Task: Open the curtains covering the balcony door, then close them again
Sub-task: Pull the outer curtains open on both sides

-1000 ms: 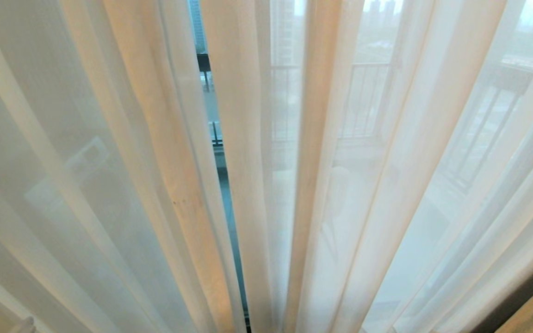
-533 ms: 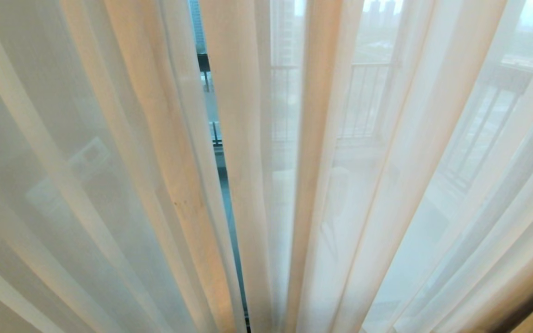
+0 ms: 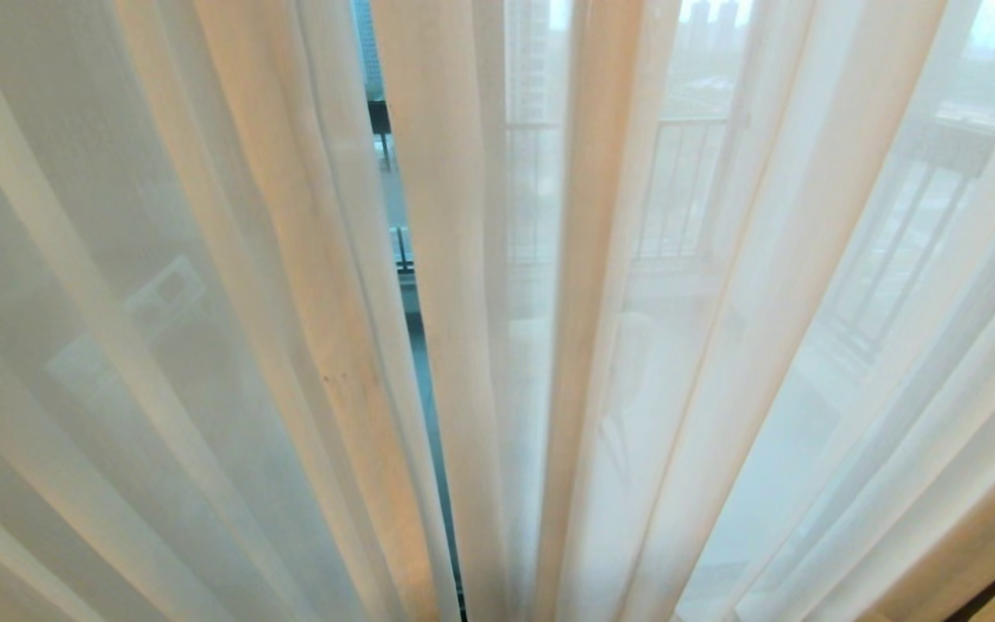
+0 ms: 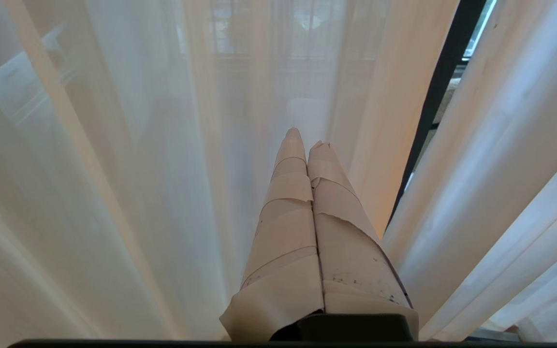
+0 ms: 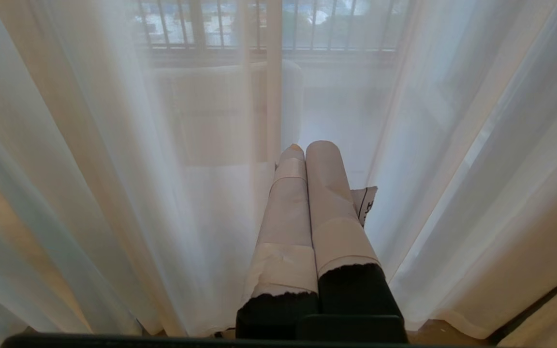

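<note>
Nearest, the left gripper (image 4: 303, 137) and right gripper (image 5: 307, 147) are pointing at the curtains (image 3: 204, 302), fingers pressed together (gripping nothing). The sheers are hanging drawn, leaving a slim gap (image 3: 415, 285); beyond, a railing (image 3: 679, 186) is showing.

Soft daylight from outside, filtered through the curtains (image 3: 722, 363)

The light is bright, even and backlit, glowing through the thin white fabric, with warm orange tints in the thicker folds. The railing (image 3: 679, 190) and buildings beyond look hazy and washed out behind the sheers. Folds fan outward toward the head view's edges, a wide-angle stretch. No hard shadows or glare; the taped fingers (image 4: 302, 203) in the wrist views are evenly lit.
</note>
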